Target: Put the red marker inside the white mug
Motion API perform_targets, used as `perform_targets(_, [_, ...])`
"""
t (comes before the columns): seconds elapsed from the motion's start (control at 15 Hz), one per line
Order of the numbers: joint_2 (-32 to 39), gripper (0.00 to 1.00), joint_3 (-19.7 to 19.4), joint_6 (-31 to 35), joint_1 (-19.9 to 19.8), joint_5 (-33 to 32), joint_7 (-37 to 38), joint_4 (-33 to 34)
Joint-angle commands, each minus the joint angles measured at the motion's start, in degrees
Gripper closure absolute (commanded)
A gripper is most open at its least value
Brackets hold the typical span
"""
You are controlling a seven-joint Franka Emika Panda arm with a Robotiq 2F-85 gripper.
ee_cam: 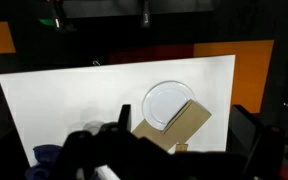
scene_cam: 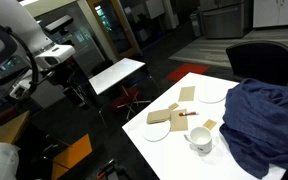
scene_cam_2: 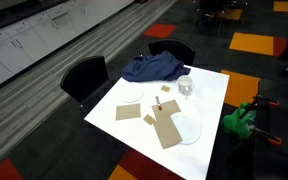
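Note:
The red marker (scene_cam: 187, 114) lies partly on the tan cardboard, across its edge; it also shows in an exterior view (scene_cam_2: 159, 107). The white mug (scene_cam: 200, 140) stands upright near it, next to the blue cloth, and shows in both exterior views (scene_cam_2: 185, 87). My gripper (scene_cam: 76, 90) is off the table's side, well away from both. In the wrist view its dark fingers (ee_cam: 184, 150) stand wide apart with nothing between them. The marker does not show in the wrist view, the mug only partly.
Two white plates (scene_cam_2: 185, 130) (scene_cam_2: 132, 100), a large tan cardboard piece (scene_cam_2: 167, 127) and small tan squares (scene_cam: 210, 124) lie on the table. A blue cloth (scene_cam: 266, 118) covers one end. Black chairs (scene_cam_2: 84, 75) stand beside the table. A green object (scene_cam_2: 239, 120) is beyond the table's edge.

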Motion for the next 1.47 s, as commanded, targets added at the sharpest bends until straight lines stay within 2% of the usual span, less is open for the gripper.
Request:
perform_targets(0.0, [-0.01, 0.00, 0.37, -0.20, -0.51, 0.30, -0.33, 0.14])
perform_targets(0.4, [0.00, 0.00, 0.37, -0.20, -0.51, 0.30, -0.33, 0.14])
perform_targets(0.67, [3.73, 0.00, 1.11, 4.95, -1.71, 0.69, 1.94, 2.01])
perform_targets(1.07, [14.63, 0.00, 3.34, 18.32, -4.52, 0.00, 9.55, 7.01])
perform_targets(1.4, [27.32, 0.00, 6.31, 26.22, -8.53, -4.71, 18.92, 15.84])
